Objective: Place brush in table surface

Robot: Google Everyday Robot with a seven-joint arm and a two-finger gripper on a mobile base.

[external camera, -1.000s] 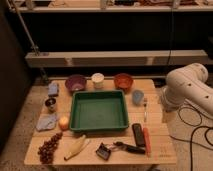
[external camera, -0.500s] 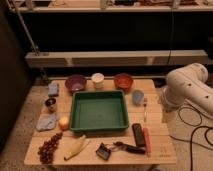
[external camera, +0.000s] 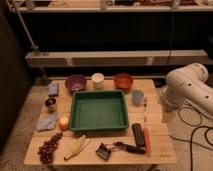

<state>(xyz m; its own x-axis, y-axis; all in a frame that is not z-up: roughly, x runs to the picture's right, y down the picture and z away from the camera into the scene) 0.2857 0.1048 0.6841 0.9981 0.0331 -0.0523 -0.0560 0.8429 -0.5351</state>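
We see nothing shift over the last second: the white arm [external camera: 187,87] stays folded off the right edge of the counter [external camera: 125,161]. Its claw is hidden from us, its jaws by our reckoning wide apart. The brush [external camera: 117,146] lies flat on the bare wood near the front edge, outside the green tray [external camera: 97,93] and beside the black bar [external camera: 137,134], so we judge it already placed.

Nothing is visibly changing between the earlier moments and now: the arm [external camera: 189,87] is keeping its pose beside the bench [external camera: 165,150], its hand is staying out of sight, and the brush [external camera: 122,147] is not moving.
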